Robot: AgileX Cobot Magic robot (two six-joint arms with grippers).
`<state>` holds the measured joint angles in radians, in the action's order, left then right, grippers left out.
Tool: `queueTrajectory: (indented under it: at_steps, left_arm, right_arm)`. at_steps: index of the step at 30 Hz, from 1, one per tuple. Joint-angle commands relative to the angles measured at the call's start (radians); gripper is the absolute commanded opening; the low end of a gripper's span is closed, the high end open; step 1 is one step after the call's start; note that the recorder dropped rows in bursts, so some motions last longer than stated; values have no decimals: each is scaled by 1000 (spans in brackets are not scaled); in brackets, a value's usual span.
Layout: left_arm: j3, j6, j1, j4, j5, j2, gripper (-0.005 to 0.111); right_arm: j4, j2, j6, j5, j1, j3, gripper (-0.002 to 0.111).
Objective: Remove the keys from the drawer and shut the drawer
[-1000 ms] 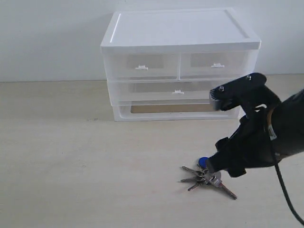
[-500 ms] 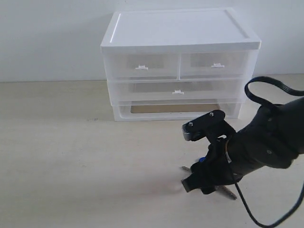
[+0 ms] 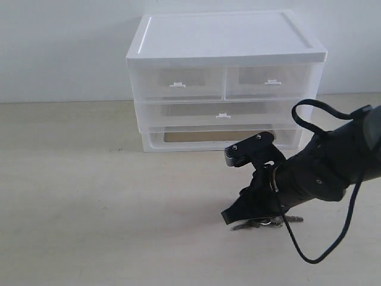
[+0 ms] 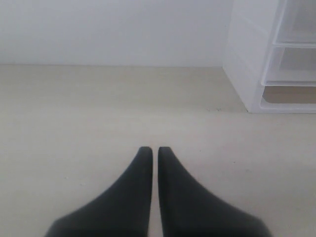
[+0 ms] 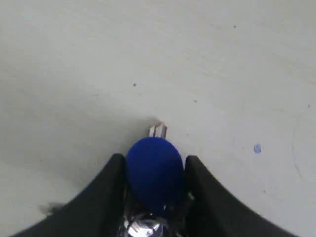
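Left claw: the black left gripper (image 4: 149,148) is pinched almost shut above the pale beige table (image 3: 89,196), with only a thin slit between its 2 fingers. Nothing is held.
Drawer: the small see-through white plastic drawer (image 3: 177,82), the left 1 of the top pair in the white plastic drawer box (image 3: 226,36), looks pushed all the way in.
Keys: the bunch of silver-grey metal keys with a round blue fob (image 3: 266,223) is found down at the table in front of the box, well apart from the drawer.
Right claw: the black right gripper (image 5: 154,159) is clenched on the blue fob, 1 finger on each side.
Handling: the keys are judged light, hard and loose, so they will dangle and swing. The smooth fob may slip, so it is best squeezed across its middle.
Hidden: most of the bunch is covered by the right arm. It cannot be told if the keys are lifted or resting.
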<state>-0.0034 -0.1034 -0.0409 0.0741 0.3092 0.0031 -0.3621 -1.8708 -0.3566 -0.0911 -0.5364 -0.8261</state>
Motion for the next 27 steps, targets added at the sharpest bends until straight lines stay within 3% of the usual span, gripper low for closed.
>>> queueTrajectory:
  at_steps: [1,9,21,22,27]
  left_arm:
    - [3,3,1,-7,-2,-3,4]
    - [3,3,1,-7,-2,-3,4]
    - [3,3,1,-7,-2,-3,4]
    - [3,3,1,-7,-2,-3,4]
    - [3,3,1,-7,-2,-3,4]
  right_arm:
    - [-13,-22,29,-28,7,-50,0]
    - [-11,-22,29,-16,7,-198,0]
    - [-9,-24,33,-98,4,-210,0]
    - [-9,-24,33,-93,4,-210,3]
    - [-9,-24,47,-86,-35,-210,36]
